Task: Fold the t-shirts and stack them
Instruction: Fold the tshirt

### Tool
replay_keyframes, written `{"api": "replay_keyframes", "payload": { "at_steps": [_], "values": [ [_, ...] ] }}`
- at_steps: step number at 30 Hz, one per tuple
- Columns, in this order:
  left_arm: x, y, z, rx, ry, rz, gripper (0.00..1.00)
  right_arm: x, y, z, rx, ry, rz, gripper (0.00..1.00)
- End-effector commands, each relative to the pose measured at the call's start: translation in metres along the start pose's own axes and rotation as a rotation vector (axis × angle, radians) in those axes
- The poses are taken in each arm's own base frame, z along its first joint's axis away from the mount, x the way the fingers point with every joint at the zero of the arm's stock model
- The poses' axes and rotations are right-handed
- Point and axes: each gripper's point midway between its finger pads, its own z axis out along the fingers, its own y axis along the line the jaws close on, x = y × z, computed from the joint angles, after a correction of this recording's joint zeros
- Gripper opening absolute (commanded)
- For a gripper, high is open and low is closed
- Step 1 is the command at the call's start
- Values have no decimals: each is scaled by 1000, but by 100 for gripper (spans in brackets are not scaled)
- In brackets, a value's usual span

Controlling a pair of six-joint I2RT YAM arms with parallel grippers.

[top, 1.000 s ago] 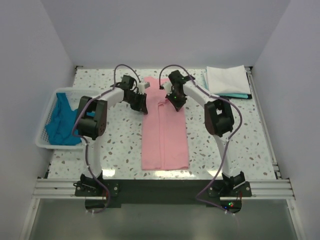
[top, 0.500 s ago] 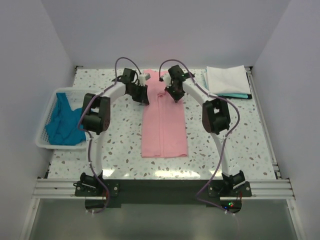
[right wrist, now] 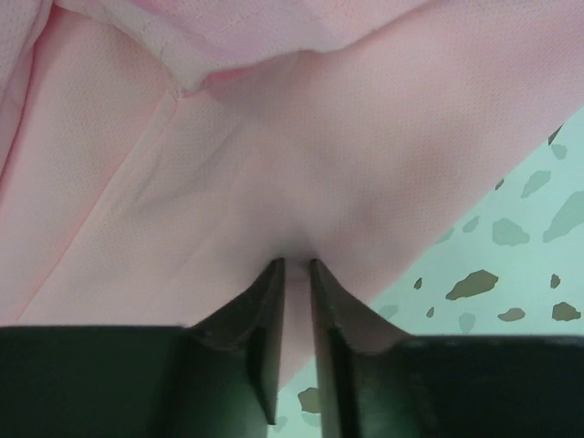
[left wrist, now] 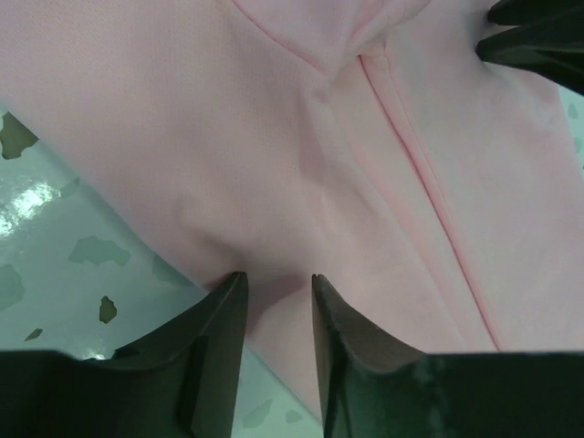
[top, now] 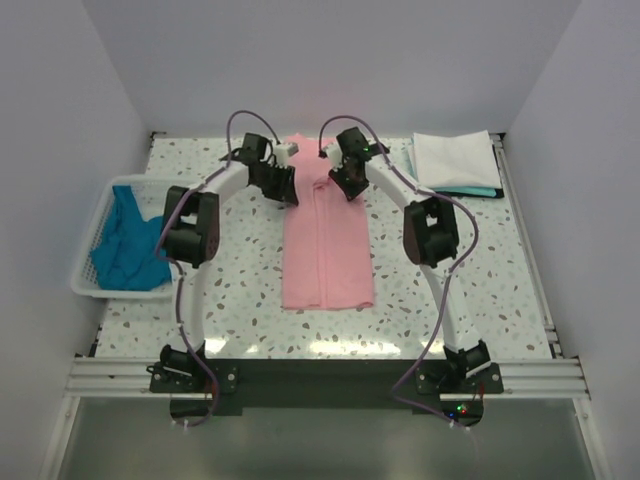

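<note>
The pink shirt (top: pixel 328 250) lies in the middle of the surface (top: pixel 240 290), folded into a long narrow strip that runs from the far edge toward the arms, with a seam down its length. Both arms reach to its far end. The left end effector (top: pixel 285 192) sits on the strip's left edge, its jaws a little apart and tips down on the cloth. The right end effector (top: pixel 342 188) sits on the right edge, its jaws nearly closed, with the pink cloth lying loose beneath them. A folded white shirt (top: pixel 455 158) rests at the far right corner on a second teal shirt (top: pixel 470 192), of which only the edge shows. At the left side, a white basket (top: pixel 85 285) holds a crumpled teal shirt (top: pixel 125 240).
</note>
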Motion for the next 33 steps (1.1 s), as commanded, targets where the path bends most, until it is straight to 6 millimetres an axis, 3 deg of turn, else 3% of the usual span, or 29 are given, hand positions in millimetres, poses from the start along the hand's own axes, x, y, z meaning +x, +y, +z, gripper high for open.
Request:
{"api": "replay_keyframes", "payload": {
  "at_steps": [1,2,3,4,5,6,7,8,9,10,11,12,14,15,17,20,22,23,24,25,26,27,28,29,31,32,33],
  "values": [
    [-37,-5,-37,16,-120,89,42,-18,-2,-23,-21,-54,4,29],
    [-49,-13,-49,34,-164,105,48,-27,-4,-36,-21,-89,-11,36],
    [-72,-28,-74,44,-252,160,55,-28,-4,-44,-23,-102,-18,46],
    [-82,-39,-88,60,-295,193,63,-48,-10,-78,-6,-187,-27,52],
    [-86,-45,-99,54,-324,235,65,-57,-9,-94,-13,-229,-46,60],
    [-107,-65,-132,46,-413,313,71,-60,-8,-104,-13,-264,-60,72],
    [-113,-74,-147,42,-451,354,75,-77,-12,-148,10,-356,-76,78],
    [-110,-78,-157,27,-470,410,79,-82,-10,-165,6,-402,-106,83],
    [-123,-98,-192,6,-554,499,93,-80,-7,-176,0,-423,-123,92],
    [-123,-104,-206,-17,-582,581,100,-88,-8,-209,20,-495,-165,96],
    [-113,-106,-210,-31,-583,617,100,-89,1,-222,-18,-531,-199,99],
    [-113,-124,-239,-47,-633,691,100,-80,9,-224,-51,-514,-230,99],
    [-98,-142,-264,-65,-692,807,100,-71,22,-248,-90,-536,-327,99],
    [-93,-144,-270,-85,-709,802,100,-59,39,-253,-171,-523,-376,99],
    [-66,-155,-278,-77,-729,842,100,-43,54,-265,-218,-535,-507,99],
    [-23,-160,-272,-49,-672,944,100,-11,83,-276,-340,-514,-608,98],
    [10,-163,-253,7,-577,1040,100,24,104,-272,-443,-435,-704,99],
    [44,-163,-241,65,-471,1034,100,49,113,-262,-496,-368,-728,99],
    [65,-168,-230,106,-414,1075,100,71,126,-259,-544,-307,-761,99],
    [95,-159,-212,126,-341,1111,100,87,127,-249,-532,-255,-796,99],
    [111,-158,-208,130,-319,1126,100,123,136,-228,-576,-166,-784,98],
    [125,-155,-201,138,-296,1138,100,127,142,-217,-562,-181,-812,99],
    [137,-155,-194,152,-281,1195,100,133,144,-220,-546,-217,-849,99],
    [158,-153,-184,167,-257,1207,100,160,154,-205,-578,-186,-860,99],
    [176,-157,-171,172,-227,1254,99,158,165,-201,-529,-274,-965,99],
    [188,-155,-162,178,-216,1266,98,175,173,-192,-546,-250,-988,98],
    [197,-161,-155,198,-206,1290,97,174,182,-189,-544,-279,-1019,97]
  ]
}}
